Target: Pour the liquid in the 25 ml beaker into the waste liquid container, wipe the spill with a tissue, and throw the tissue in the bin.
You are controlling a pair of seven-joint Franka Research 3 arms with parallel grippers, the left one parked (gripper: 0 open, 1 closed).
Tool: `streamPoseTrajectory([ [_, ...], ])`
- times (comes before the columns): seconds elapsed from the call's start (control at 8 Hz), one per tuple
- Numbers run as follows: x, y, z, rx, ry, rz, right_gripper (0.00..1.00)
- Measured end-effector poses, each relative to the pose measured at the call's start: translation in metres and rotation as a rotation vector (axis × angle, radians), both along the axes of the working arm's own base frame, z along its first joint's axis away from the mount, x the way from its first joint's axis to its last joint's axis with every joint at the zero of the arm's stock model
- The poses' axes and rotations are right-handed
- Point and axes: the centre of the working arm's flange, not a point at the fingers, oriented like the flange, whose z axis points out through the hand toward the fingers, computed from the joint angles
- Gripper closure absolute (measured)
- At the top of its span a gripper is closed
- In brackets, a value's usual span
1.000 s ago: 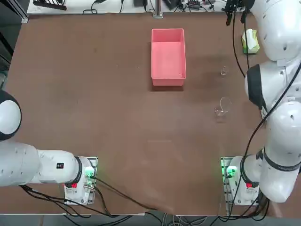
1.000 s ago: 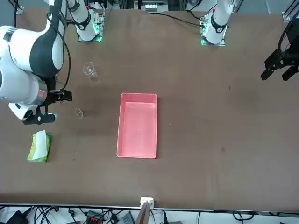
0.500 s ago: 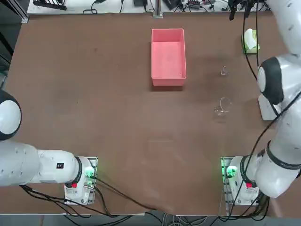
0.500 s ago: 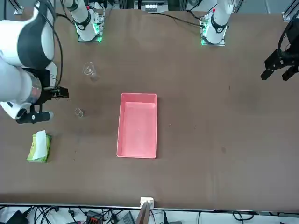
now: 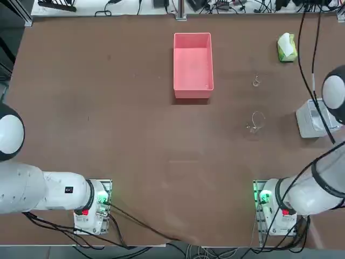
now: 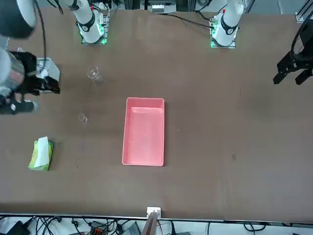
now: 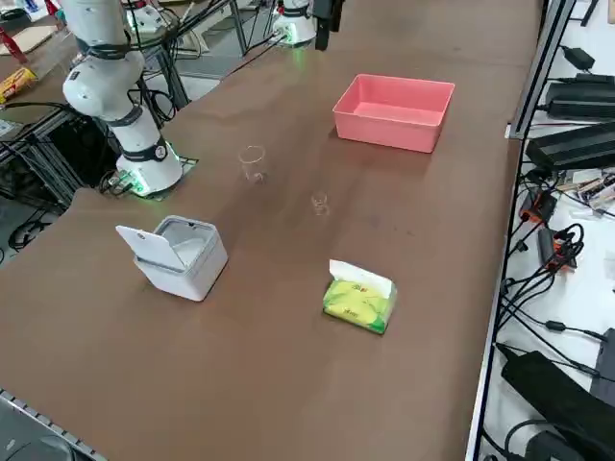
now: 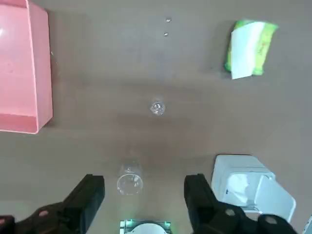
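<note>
R gripper [image 8: 145, 184] is held high over the table's right side, fingers spread wide, nothing between them. The 25 ml beaker [image 8: 157, 107], taken to be the smaller glass, stands upright on the table [image 5: 108, 108], below the gripper and farther from the R arm's base than the finger gap. Its axis is vertical, so no side is favoured for a grasp. Whether liquid is in it cannot be told. A larger beaker [image 8: 129, 181] stands nearer the base, almost under the gap and a bit left of it, approx. on the line down to the small one, so it could be clipped on a straight descent. The pink tray [image 5: 193, 94], presumably the waste container, lies well to the left and slightly farther, with bare table between. The tissue pack [image 5: 287, 47] lies far right and has a sheet sticking up. The white bin [image 5: 310, 118] sits right of the larger beaker with its lid up; its contents cannot be made out. Only a few clear drops are seen on the table beyond the small beaker, so the scene fits either a pour to come or a wipe already binned.
</note>
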Motion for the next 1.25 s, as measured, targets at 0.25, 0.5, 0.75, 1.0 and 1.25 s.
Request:
streamPoseTrajectory([
  [0.25, -0.024, -0.035, 0.04, 0.022, -0.081, -0.042, 0.0],
  [0.5, -0.043, -0.061, 0.055, 0.036, -0.118, -0.082, 0.0],
  [0.75, -0.039, -0.073, 0.03, 0.032, -0.149, -0.148, 0.0],
  [1.0, -0.038, -0.074, -0.006, 0.024, -0.147, -0.198, 0.0],
  [1.25, -0.045, -0.071, -0.01, 0.018, -0.146, -0.238, 0.0],
])
